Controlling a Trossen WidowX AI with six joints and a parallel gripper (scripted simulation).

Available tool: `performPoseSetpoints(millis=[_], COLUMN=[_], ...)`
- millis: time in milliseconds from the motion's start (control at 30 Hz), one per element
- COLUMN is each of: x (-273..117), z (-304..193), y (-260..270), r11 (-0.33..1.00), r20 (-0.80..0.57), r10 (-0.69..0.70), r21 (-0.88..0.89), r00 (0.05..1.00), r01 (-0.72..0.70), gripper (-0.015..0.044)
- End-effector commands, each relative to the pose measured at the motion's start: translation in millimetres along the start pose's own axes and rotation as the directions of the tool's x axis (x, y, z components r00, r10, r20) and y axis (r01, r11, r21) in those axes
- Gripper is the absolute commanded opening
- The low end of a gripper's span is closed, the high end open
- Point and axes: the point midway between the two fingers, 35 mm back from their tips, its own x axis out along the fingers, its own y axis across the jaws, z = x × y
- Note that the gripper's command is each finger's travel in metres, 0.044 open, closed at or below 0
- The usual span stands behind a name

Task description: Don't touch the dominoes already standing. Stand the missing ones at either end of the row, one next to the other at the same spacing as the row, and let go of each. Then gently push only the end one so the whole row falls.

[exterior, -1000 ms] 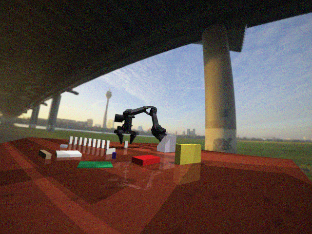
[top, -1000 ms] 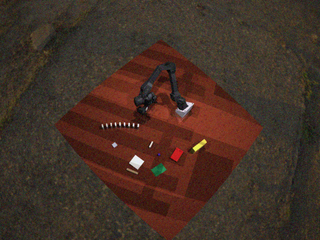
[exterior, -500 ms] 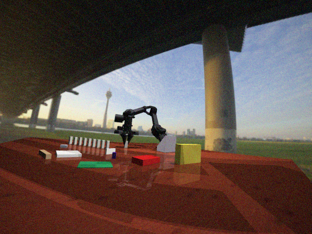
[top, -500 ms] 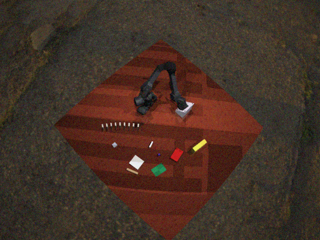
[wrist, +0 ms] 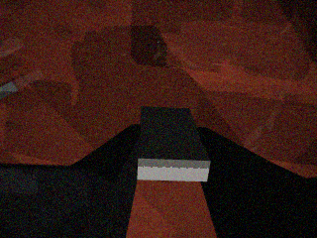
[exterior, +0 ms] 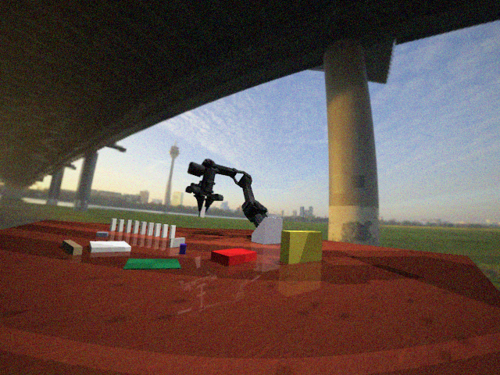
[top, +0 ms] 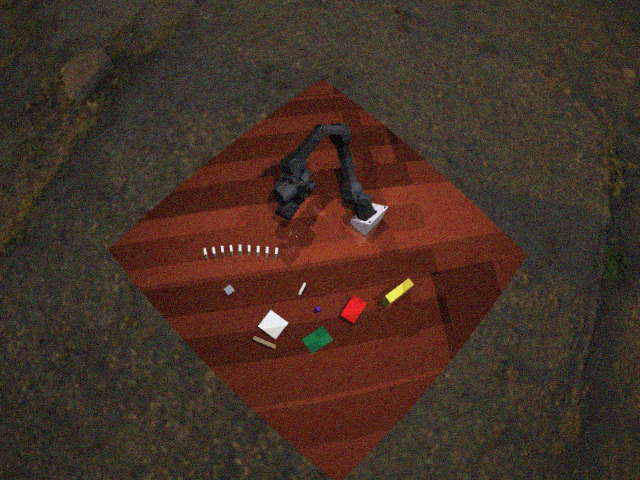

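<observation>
My gripper is shut on a white domino and holds it upright, raised above the table. In the top view the arm hides the fingers and this domino. A slightly curved row of several white dominoes stands upright and evenly spaced, apart from the gripper. Another white domino lies on the table in front of the row's right end. A pale piece shows at the wrist view's left edge; which domino it is, I cannot tell.
In front of the row lie a small grey block, a white block, a tan bar, a small blue block, a green plate and a red block. A yellow block stands at the right.
</observation>
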Motion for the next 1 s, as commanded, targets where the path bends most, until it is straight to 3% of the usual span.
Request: performPoseSetpoints(millis=[0, 267, 700, 967], x=[-48, -49, -36, -33], z=[2, 2, -52, -57], y=[-9, -2, 134, 141], r11=[0.998, 0.998, 0.901, 0.890], r20=[-0.005, -0.006, -0.010, -0.009], r10=[0.068, 0.062, -0.058, -0.064], r21=[0.002, -0.021, -0.432, -0.452], r00=[0.998, 0.998, 0.998, 0.998], r01=[-0.068, -0.062, 0.048, 0.053], gripper=[0.0107, 0.0107, 0.0107, 0.0107])
